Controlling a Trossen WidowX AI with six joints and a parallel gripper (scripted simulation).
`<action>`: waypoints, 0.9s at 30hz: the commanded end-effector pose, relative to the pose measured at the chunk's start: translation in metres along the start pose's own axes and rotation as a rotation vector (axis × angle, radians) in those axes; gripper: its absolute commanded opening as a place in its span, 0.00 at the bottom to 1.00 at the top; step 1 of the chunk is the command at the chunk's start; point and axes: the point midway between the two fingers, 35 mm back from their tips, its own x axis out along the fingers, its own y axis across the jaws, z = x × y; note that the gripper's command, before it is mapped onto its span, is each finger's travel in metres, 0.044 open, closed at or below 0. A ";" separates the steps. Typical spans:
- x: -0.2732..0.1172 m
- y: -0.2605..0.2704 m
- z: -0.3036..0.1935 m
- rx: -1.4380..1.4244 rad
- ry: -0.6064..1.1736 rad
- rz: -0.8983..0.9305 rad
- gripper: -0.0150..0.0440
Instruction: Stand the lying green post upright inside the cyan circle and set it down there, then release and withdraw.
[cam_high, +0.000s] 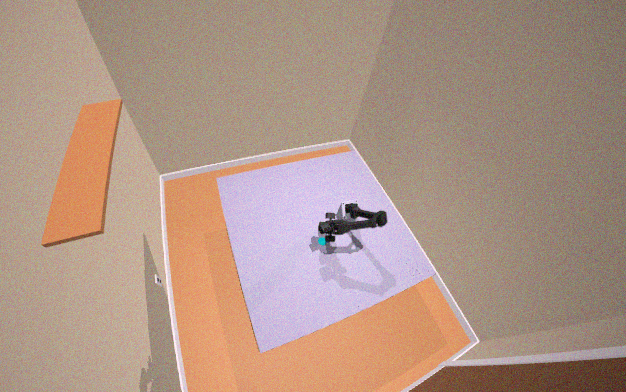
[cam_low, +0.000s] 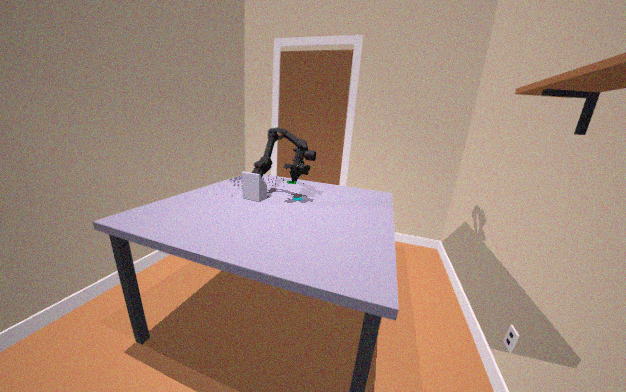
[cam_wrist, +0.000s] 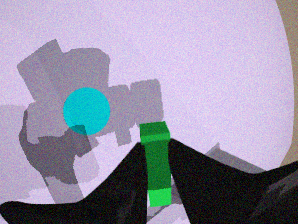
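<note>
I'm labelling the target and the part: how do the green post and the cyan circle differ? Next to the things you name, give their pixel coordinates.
The green post (cam_low: 291, 182) (cam_wrist: 158, 165) is a long, narrow block; the cyan circle (cam_high: 322, 241) (cam_low: 298, 199) (cam_wrist: 86, 111) is round and flat. The post is held in the gripper (cam_wrist: 158, 142); the circle lies on the tabletop.

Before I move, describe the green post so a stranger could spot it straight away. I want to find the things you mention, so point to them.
On the pale lilac table (cam_high: 280, 280) (cam_low: 250, 235) stands a black robot arm (cam_high: 357, 224) (cam_low: 268, 150). At its end is a claw (cam_low: 293, 180) (cam_wrist: 154, 147) gripping the post (cam_low: 291, 182) (cam_wrist: 158, 165). It's the blocky green one, unlike the flat, round cyan circle (cam_high: 322, 241) (cam_low: 298, 199) (cam_wrist: 86, 111).
</note>
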 end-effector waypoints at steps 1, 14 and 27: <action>0.002 -0.002 -0.002 0.002 -0.017 -0.024 0.29; 0.007 -0.005 -0.003 -0.004 -0.069 -0.088 0.29; 0.012 -0.007 -0.003 -0.009 -0.130 -0.145 0.29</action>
